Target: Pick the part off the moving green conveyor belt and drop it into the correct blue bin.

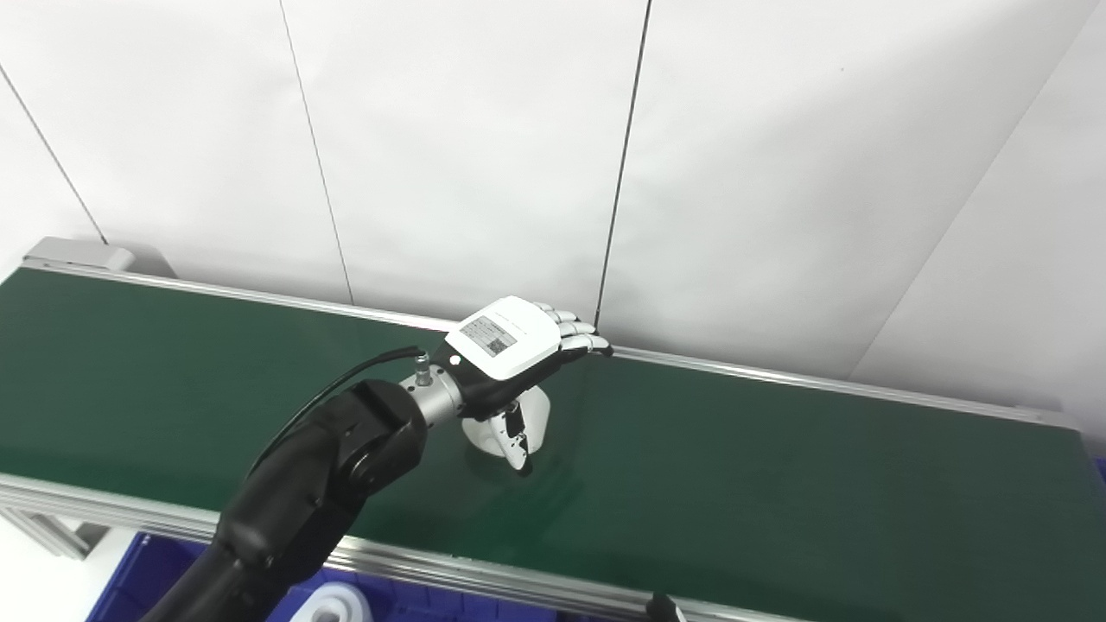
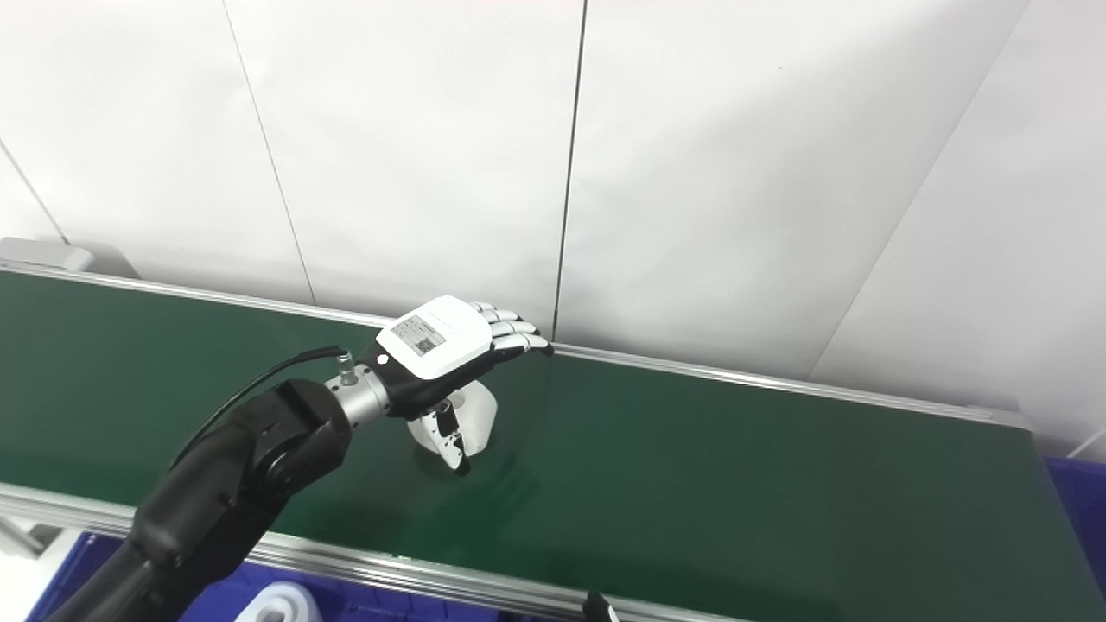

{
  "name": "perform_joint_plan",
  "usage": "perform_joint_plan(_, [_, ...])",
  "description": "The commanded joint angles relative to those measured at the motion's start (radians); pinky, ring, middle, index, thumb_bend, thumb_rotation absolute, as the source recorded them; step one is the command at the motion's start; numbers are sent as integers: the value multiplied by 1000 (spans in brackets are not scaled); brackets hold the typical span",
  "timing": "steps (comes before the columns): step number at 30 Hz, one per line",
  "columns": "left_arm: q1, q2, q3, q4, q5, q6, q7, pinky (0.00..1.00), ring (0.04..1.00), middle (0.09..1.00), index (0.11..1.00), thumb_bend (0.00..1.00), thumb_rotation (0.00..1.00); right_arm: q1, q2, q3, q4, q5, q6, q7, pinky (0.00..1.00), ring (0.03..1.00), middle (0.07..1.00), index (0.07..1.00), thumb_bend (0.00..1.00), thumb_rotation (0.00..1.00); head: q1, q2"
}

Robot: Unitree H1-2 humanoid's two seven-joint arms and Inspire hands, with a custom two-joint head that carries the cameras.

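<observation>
Just above the part (image 1: 536, 419), left hand (image 1: 510, 350) open.

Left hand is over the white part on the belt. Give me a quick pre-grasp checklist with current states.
1. Left hand above the white part: ok.
2. Fingers extended, thumb down beside the part, hand open: ok.
3. Part resting on the green belt, not lifted: ok.
4. Thumb actually touching the part: cannot tell.
5. Blue bin below the near belt edge in view: ok; whether it is the correct one, cannot tell.
6. Right hand position: by the near belt rail, only just in view.
</observation>
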State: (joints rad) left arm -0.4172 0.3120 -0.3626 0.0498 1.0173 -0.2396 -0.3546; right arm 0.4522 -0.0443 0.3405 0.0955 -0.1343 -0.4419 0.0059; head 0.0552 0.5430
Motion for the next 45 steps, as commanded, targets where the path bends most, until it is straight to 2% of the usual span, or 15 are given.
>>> perform_joint_plan(1, [-67,10,-8,11,11,20,10,860,889,892,861,1000,140,3,9,5,-23,6,-25,11,1000,944,960,971,902,996,0,1])
perform_joint_plan(13, [-85,-21,-61,153,-48,113,-32,820,849,865,863,1000,141,11,17,3,-36,10,-18,24,986,935,956,975,910,982,-7,12])
perform_joint_plan(19, [-63,-61,-71,242,-58,122,73,780,818,831,834,993,111,13,23,3,-40,16,-18,28,975,924,946,970,910,970,-20,19])
perform_joint_plan(21, [-54,-82,-67,271,-80,129,97,711,795,819,819,963,102,16,26,2,-45,13,-14,29,982,928,946,972,911,975,-23,22])
perform_joint_plan(24, [-45,-101,-72,299,-114,128,122,571,701,778,774,910,92,19,29,2,-49,15,-15,30,977,924,947,974,900,971,-25,25])
perform_joint_plan(27, [-40,-116,-80,353,-151,60,217,526,634,711,706,886,52,21,31,3,-50,15,-18,30,969,916,944,974,897,969,-27,26])
perform_joint_plan(28, [-40,-119,-84,370,-158,36,251,496,585,648,642,840,21,21,32,3,-50,14,-18,29,966,916,942,972,894,969,-27,26])
perform_joint_plan(29, [-39,-122,-86,383,-167,17,278,486,569,627,620,824,10,21,33,3,-50,13,-18,29,965,916,942,972,892,969,-28,26])
perform_joint_plan(30, [-38,-127,-87,392,-175,7,299,464,543,601,558,675,30,23,34,3,-54,12,-16,29,963,914,941,971,891,969,-29,26])
perform_joint_plan(31, [-37,-133,-86,397,-186,2,315,378,456,509,525,571,9,24,35,3,-57,13,-14,30,961,915,942,971,890,968,-29,27])
perform_joint_plan(34, [-35,-146,-87,403,-208,-12,355,266,343,435,519,524,1,27,38,3,-64,16,-9,32,960,916,941,972,892,966,-30,30])
perform_joint_plan(35, [-35,-149,-88,404,-213,-15,362,240,315,423,519,520,0,29,39,3,-67,18,-5,33,960,916,941,971,894,965,-30,30])
perform_joint_plan(38, [-37,-151,-95,398,-219,-17,369,259,335,429,517,518,0,32,39,4,-72,21,3,36,966,919,943,974,896,966,-33,31])
perform_joint_plan(44, [-44,-141,-111,369,-204,-5,359,217,291,408,517,516,0,34,39,5,-76,24,8,40,963,914,944,978,887,963,-33,32])
perform_joint_plan(45, [-45,-137,-112,360,-203,-1,351,209,282,448,500,520,0,34,40,5,-76,24,8,40,959,914,943,977,889,962,-33,32])
